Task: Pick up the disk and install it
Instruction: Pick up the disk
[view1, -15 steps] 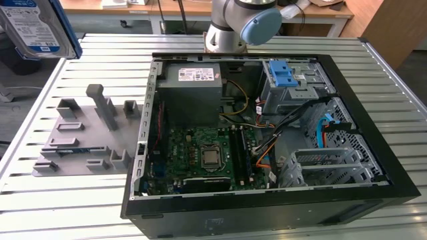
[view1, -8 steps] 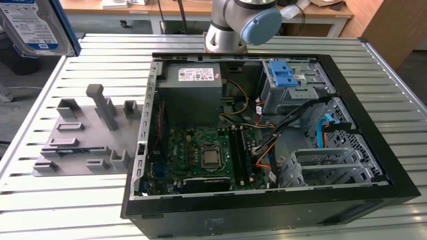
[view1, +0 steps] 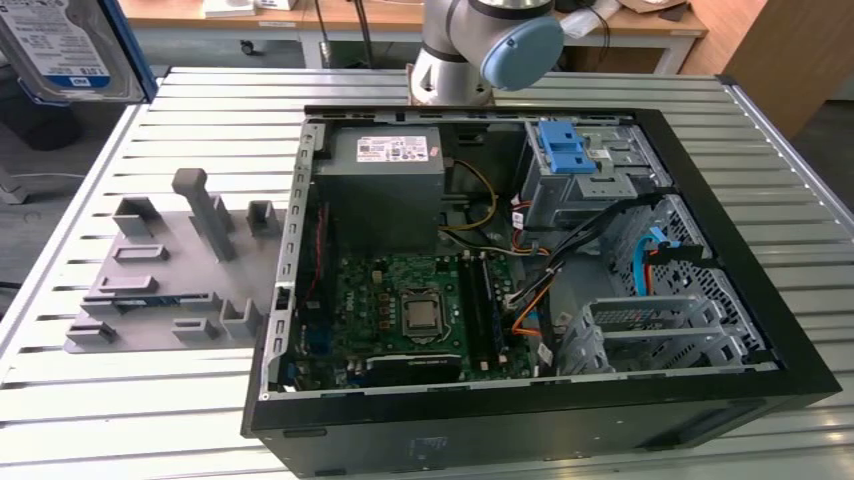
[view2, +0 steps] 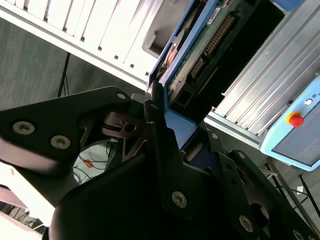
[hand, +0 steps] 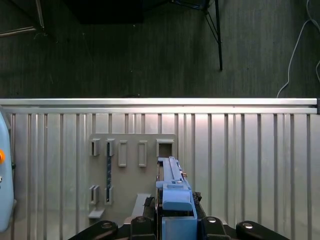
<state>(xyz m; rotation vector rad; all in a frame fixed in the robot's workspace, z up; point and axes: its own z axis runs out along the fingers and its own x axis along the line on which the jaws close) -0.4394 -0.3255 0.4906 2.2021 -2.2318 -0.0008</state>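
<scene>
My end effector (view2: 175, 125) is clenched on the disk (view2: 200, 45), its fingers (view2: 156, 107) pinching the edge of the blue carrier frame. In the exterior view the disk (view1: 60, 45) hangs high at the far left, label facing out. It is lifted off the surface (view1: 134, 420) and well apart from the open computer case (view1: 747, 250). In the first wrist view the grey holder (hand: 132, 150) lies on the surface beyond the disk (hand: 172, 185), well apart from it.

My worry is the hold itself. I grip only a narrow strip of plastic, so I judge that the disk's weight could tilt it between the pads, or let it slide if I swing quickly or stop hard.

The case holds further risks. Loose cables (view1: 601, 235) run across its right side, just beside the drive cage (view1: 661, 325) and the bay under the blue latch (view1: 567, 150). A tilted disk could catch on them, or jam against a cage wall and be levered out of my grip.
</scene>
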